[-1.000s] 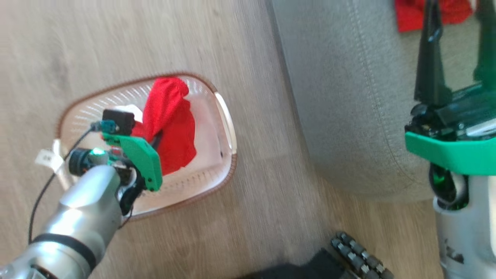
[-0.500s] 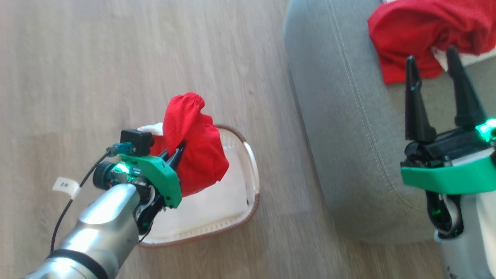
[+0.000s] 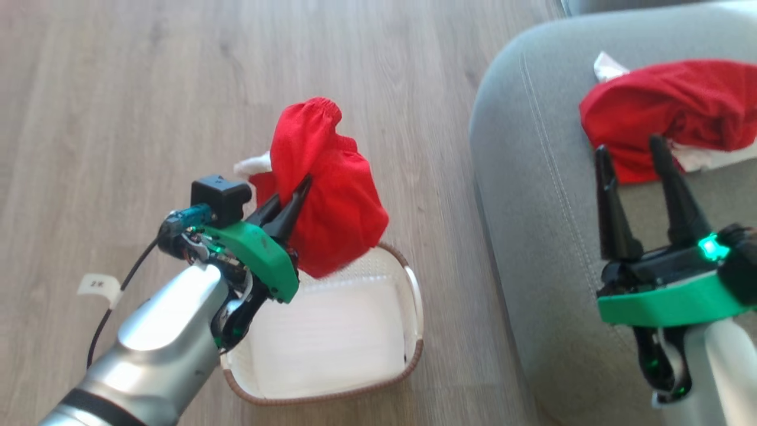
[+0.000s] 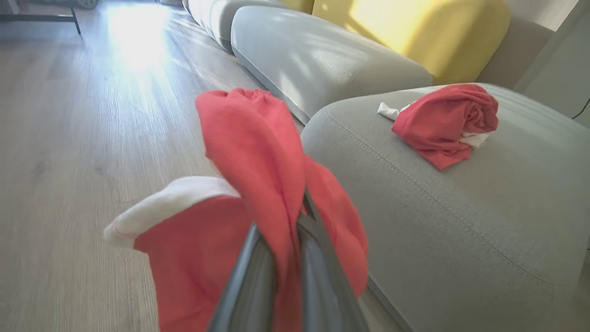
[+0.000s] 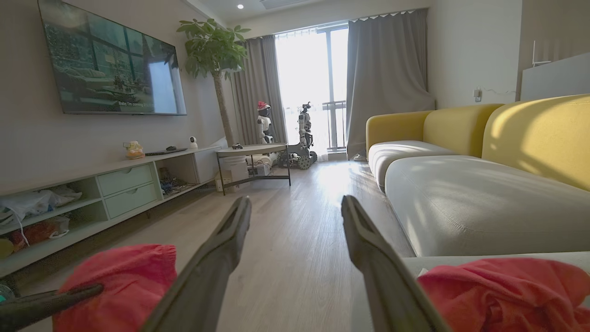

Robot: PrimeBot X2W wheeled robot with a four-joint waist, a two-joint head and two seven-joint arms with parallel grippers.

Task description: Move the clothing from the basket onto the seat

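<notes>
**Head view: left gripper [image 3: 298, 190] clamped on one red garment [image 3: 331, 201] above the basket [image 3: 415, 307]**

Head view: the red garment hangs bunched from the left gripper's closed fingers, raised above the far rim of the basket. The basket stands on the wooden floor [image 3: 118, 89], just beside the grey-green seat [image 3: 532, 236]. A second red garment [image 3: 668, 112], with white trim showing, lies crumpled on the seat. The right gripper [image 3: 628, 148] hovers over the seat near that garment, its fingers apart.

Left wrist view: both fingers press together on a fold of the red garment, and a white band sticks out at its left. Beyond it the second red garment rests on the seat, in front of a yellow backrest [image 4: 415, 32].

Right wrist view: the right gripper's fingers stand spread, with wooden floor seen between them. The held garment shows at lower left, the other at lower right on the seat.
</notes>
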